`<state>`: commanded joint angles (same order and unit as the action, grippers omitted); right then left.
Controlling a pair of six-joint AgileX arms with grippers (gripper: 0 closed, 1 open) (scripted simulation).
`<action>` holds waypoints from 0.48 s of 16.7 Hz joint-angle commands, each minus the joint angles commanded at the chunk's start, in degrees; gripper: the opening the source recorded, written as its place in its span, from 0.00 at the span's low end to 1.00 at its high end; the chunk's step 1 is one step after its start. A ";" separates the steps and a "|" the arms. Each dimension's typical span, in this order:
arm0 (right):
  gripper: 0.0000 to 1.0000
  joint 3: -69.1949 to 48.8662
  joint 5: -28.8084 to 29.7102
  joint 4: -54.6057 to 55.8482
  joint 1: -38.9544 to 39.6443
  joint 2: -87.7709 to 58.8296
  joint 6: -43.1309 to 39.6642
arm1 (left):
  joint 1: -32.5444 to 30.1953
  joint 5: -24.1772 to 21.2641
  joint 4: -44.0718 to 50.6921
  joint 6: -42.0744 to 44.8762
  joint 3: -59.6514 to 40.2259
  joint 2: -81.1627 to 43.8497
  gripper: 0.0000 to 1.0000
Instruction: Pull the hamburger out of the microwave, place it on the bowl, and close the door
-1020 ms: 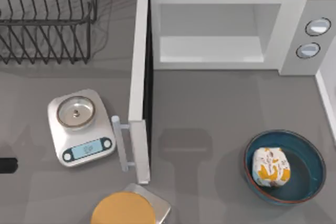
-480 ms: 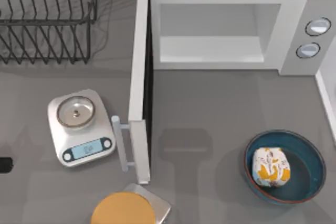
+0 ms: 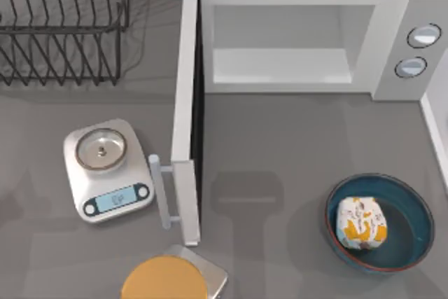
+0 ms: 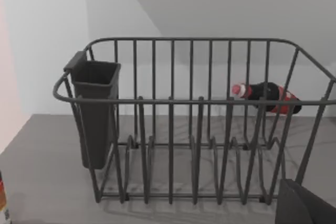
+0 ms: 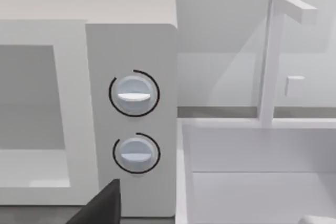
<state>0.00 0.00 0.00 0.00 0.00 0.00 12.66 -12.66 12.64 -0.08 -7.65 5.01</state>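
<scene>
Hamburger [image 3: 362, 223] sits in bowl [image 3: 413, 204]; microwave [image 3: 294, 36] door [image 3: 186, 117] stands open.

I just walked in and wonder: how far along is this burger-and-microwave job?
Done: the hamburger already sits in the bowl, and the microwave cavity looks empty. In hand: nothing; no claw is on anything. Left: the door stands wide open and needs swinging shut.

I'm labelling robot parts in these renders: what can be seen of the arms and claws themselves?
Very little. In the left wrist view, a dark charcoal, angular wedge sits at the frame's corner, matte and unmarked; it is probably part of the left claw. In the right wrist view, a similar black slanted piece juts up at the frame's edge in front of the microwave. No cables, markings or fingertips are visible.
</scene>
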 joint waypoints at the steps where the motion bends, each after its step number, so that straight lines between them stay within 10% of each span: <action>1: 1.00 0.00 0.00 0.00 0.00 0.00 0.00 | 0.00 0.00 0.00 0.00 0.00 0.00 0.00; 8: 1.00 0.00 0.00 0.00 0.00 0.00 0.00 | 3.69 -3.71 -6.91 0.14 1.59 -5.57 0.00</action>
<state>0.00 0.00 0.00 0.00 0.00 0.00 16.35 -16.38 5.73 0.06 -6.06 -0.56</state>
